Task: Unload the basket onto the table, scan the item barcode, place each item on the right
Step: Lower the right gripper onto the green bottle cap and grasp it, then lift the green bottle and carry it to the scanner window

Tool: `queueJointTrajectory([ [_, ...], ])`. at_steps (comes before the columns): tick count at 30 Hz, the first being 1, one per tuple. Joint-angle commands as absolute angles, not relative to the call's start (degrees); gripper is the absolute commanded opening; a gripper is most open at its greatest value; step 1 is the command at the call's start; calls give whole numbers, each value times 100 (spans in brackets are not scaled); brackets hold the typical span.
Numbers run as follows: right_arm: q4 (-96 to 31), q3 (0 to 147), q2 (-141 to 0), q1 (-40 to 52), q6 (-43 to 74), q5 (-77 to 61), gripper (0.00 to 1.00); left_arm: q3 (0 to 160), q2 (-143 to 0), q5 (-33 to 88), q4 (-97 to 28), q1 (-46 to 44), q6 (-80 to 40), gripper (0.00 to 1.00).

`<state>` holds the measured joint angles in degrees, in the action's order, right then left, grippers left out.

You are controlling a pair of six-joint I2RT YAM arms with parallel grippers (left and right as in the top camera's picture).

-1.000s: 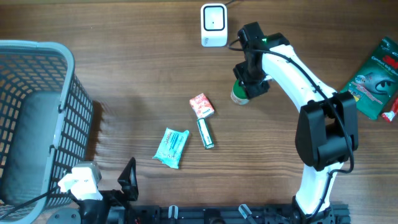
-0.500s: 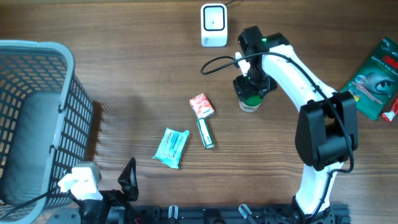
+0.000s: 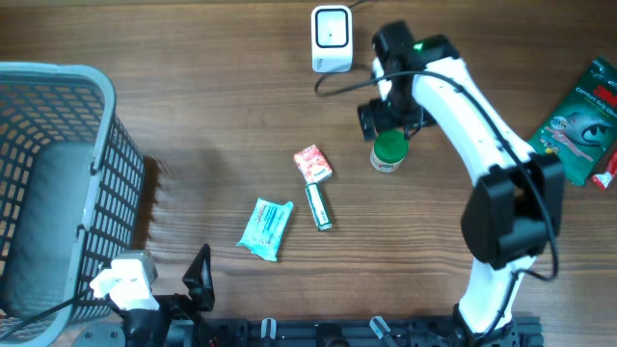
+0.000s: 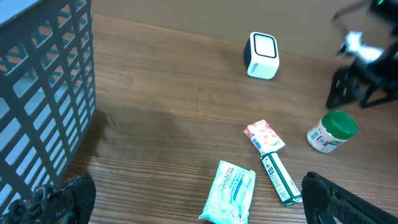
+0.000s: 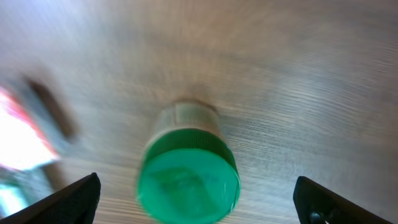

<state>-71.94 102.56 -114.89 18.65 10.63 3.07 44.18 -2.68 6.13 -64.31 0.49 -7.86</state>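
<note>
Jar, green-lidded, stands upright on the wooden table, right of the middle and on its own, with nothing touching it. Closest to the robot's base, the left gripper hangs high over the near edge with its fingers spread wide and nothing between them. Beside it, at the left side of the table, is a tall grey basket with slotted walls. A little further in lies a teal soft pack, flat and slightly askew. Just right of that is a slim green stick pack, and its far end meets a small red-and-white packet. The jar is well to the right of these three, about level with the red packet. The right gripper hovers above the jar and just past it, its fingers apart. Through the right wrist camera the two fingertips sit out at the bottom corners, the green lid is down between them, and neither one is on it; that view is blurred. Beyond the gripper, at the far edge, stands the white scanner, its window facing up, clearly apart from the jar. Off at the far right edge lies a green bag.
</note>
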Motion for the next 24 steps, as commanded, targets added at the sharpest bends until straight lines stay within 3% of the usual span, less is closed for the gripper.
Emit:
queueJointTrajectory([
  [1, -7201, 10617, -10925, 1833, 4259, 301, 100, 4414, -233, 701, -6418, 82, -816, 100],
  [5, -7251, 10615, -10912, 1835, 6191, -12, 100, 4414, -233, 701, -6418, 82, -819, 100],
  [11, -7470, 10565, -10919, 1835, 6329, 54, 100, 4414, -233, 701, -6418, 82, -816, 100],
  [15, -7749, 10134, -10951, 1835, 7559, -95, 100, 4414, -233, 701, -6418, 82, -819, 100],
  [18, -7513, 9568, -10973, 1833, 8429, -95, 100, 4414, -233, 701, -6418, 82, -819, 100],
  [24, -6652, 9107, -11026, 1835, 8396, -91, 99, 4414, -233, 701, -6418, 82, -819, 100],
])
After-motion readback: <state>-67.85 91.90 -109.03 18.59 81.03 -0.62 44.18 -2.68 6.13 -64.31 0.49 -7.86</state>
